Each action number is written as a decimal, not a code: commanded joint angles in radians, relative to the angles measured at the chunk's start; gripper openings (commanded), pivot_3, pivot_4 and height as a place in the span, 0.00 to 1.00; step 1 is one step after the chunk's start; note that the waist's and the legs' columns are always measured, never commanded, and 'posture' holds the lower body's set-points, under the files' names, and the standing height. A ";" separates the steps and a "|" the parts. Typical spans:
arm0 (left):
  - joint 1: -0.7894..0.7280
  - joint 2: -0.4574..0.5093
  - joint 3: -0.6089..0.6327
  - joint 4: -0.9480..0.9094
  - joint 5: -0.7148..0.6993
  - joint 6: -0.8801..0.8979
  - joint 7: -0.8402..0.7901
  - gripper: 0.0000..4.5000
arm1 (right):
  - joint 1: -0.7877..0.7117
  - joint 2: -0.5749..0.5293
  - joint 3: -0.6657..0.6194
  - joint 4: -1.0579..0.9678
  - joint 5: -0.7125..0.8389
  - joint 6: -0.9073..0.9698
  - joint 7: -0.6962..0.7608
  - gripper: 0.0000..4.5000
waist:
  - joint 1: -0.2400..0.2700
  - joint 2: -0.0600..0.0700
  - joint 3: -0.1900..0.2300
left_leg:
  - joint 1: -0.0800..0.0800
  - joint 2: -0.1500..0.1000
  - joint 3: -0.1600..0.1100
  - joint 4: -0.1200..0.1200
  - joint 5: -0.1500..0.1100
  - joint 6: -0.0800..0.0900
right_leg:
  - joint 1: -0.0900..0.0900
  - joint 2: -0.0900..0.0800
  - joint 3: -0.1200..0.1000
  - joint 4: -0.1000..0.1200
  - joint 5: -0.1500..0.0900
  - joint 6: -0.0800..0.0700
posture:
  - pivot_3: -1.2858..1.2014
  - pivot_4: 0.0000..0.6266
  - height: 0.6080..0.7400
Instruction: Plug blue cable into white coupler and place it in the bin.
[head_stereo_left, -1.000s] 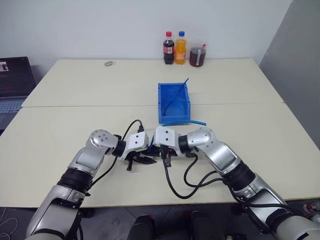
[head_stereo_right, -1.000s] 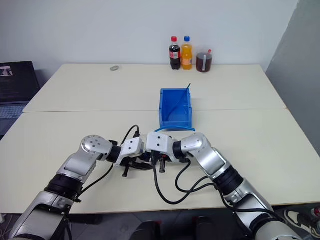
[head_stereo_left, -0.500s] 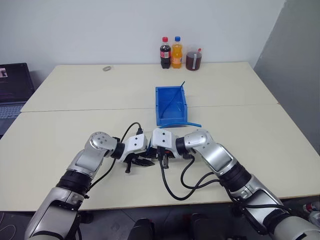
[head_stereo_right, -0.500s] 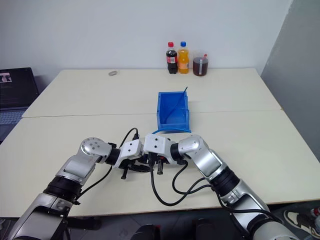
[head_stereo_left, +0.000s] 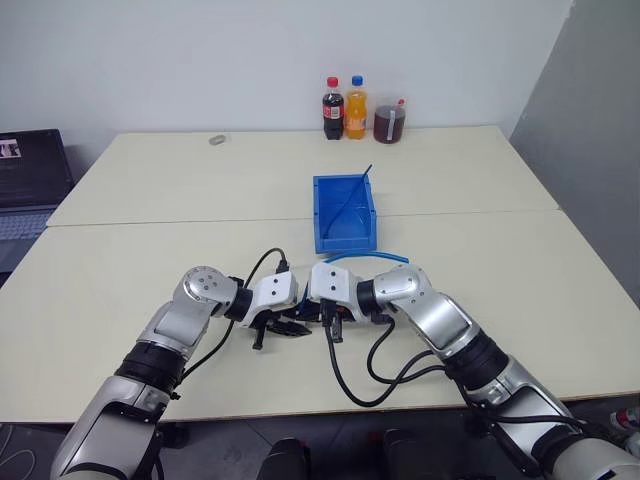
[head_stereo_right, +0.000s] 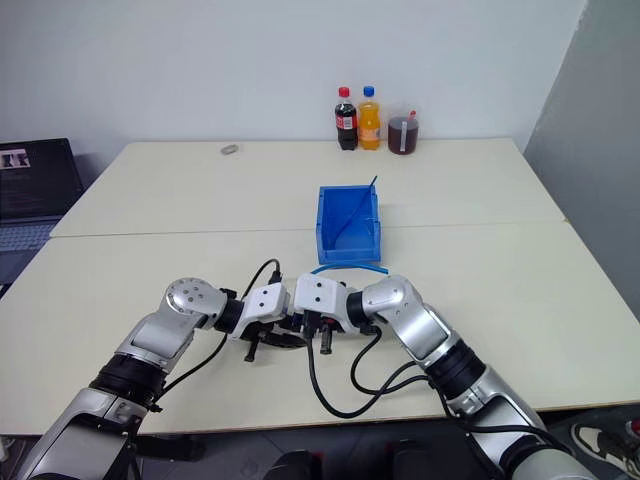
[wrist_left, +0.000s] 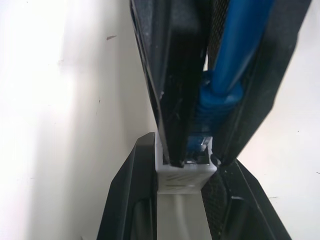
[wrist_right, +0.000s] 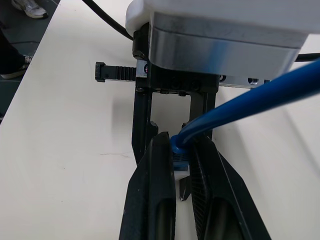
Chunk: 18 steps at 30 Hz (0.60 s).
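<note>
- Left jaws (wrist_left: 186, 192) clamped on the tiny white boxy plastic coupler (wrist_left: 184, 176), low over the pale cream desk (head_stereo_left: 150, 260) at 6 o'clock.
- Right jaws (wrist_right: 183, 165) pinched on the plug end of the thin light-blue flexible cable (wrist_right: 250, 100), plug tip seated in the coupler's dark opening.
- Cable arcing away toward 12 o'clock, then off to the right, passing just before the bright blue rectangular plastic bin (head_stereo_left: 325, 240).
- Bin at desk centre, beyond both wrists.
</note>
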<state>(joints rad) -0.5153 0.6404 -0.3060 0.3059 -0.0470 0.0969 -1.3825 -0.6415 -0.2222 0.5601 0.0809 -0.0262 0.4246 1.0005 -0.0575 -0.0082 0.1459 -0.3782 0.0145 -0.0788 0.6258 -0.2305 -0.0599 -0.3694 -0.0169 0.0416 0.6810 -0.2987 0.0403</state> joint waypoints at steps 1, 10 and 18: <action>0.008 -0.001 0.009 -0.005 0.000 -0.006 0.021 0.18 | 0.077 0.004 0.062 0.074 -0.013 0.074 0.004 0.02 | 0.000 0.000 0.000 | 0.000 0.000 0.000 0.000 0.000 0.000 | 0.000 0.000 0.000 0.000 0.000 0.000 | 0.52 0.24 1.00; 0.049 0.007 0.067 -0.008 -0.040 -0.016 0.082 0.48 | 0.114 0.013 -0.074 -0.099 0.044 0.052 -0.062 0.02 | 0.001 0.000 0.004 | -0.002 0.001 -0.001 0.000 0.000 0.000 | -0.003 0.000 0.000 0.000 0.000 0.000 | 0.52 0.24 1.00; 0.091 0.029 0.163 -0.134 -0.155 0.090 0.107 0.85 | 0.098 0.032 -0.191 -0.293 0.151 0.166 -0.129 0.02 | 0.001 -0.006 0.016 | -0.014 0.001 -0.002 0.000 0.000 0.000 | -0.013 0.000 -0.001 0.001 0.000 0.000 | 0.52 0.24 1.00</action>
<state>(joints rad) -0.4249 0.6487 -0.1907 0.2444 -0.1570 0.1496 -1.2829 -0.5190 -0.2118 0.4235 -0.1432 0.0800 0.5639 0.9017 -0.0564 -0.0141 0.1623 -0.3966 0.0155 -0.0807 0.6273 -0.2303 -0.0601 -0.3861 -0.0165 0.0402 0.6824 -0.2980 0.0396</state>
